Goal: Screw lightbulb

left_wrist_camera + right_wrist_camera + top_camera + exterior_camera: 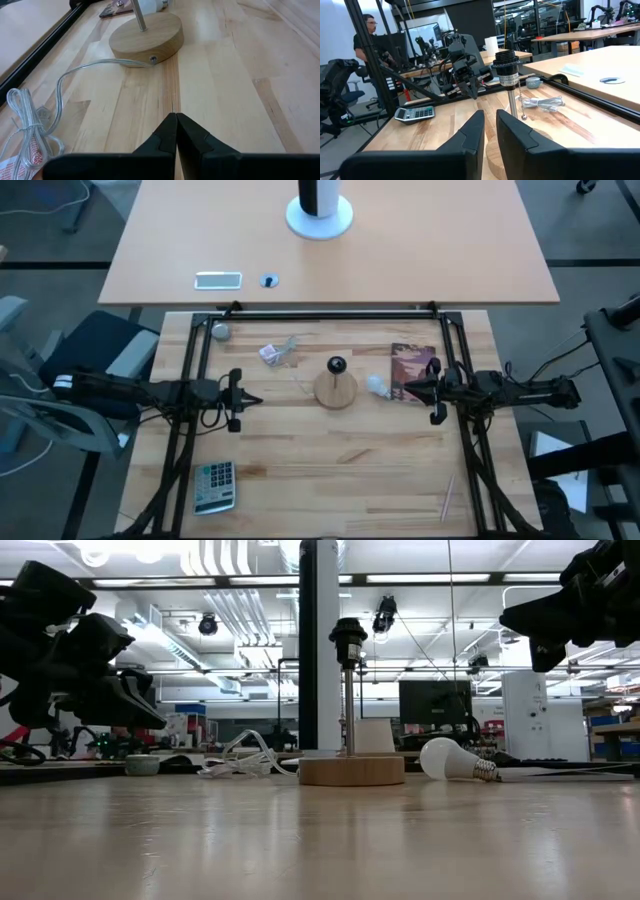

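Note:
The lightbulb [377,386] lies on its side on the table just right of the round wooden lamp stand [335,390]; in the low view the lightbulb [450,758] shows its screw base pointing right. The stand's black socket [506,67] sits empty on top of a thin metal post. My left gripper [176,116] hovers shut, left of the stand, pointing at it. My right gripper [490,116] hovers level to the right of the bulb and above it, its fingers a narrow gap apart with nothing between them.
The stand's clear cord runs to a bundle [280,352] at the back left, beside a small grey cup [220,331]. A dark red card [413,370] lies just right of the bulb. A calculator [214,485] sits near the front left. Black frame rails [330,312] border the table.

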